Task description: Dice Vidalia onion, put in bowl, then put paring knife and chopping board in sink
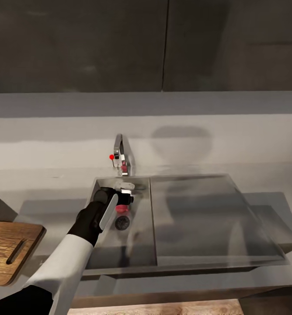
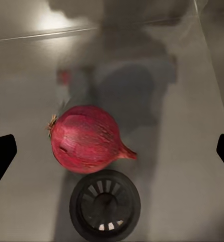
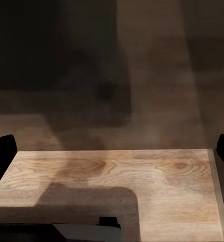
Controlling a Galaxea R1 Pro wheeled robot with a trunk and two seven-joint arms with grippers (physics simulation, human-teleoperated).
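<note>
Over the sink (image 1: 139,258) my left claw (image 2: 112,151) hangs, fingers wide apart, either side of the onion (image 2: 86,138), which lies beside the drain (image 2: 105,205). Closing off-centre, I judge, could squirt the round bulb aside.

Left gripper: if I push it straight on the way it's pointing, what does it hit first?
Most likely the onion, which lies between the open fingers on the sink floor, next to the drain. Depth is hard to judge.
</note>
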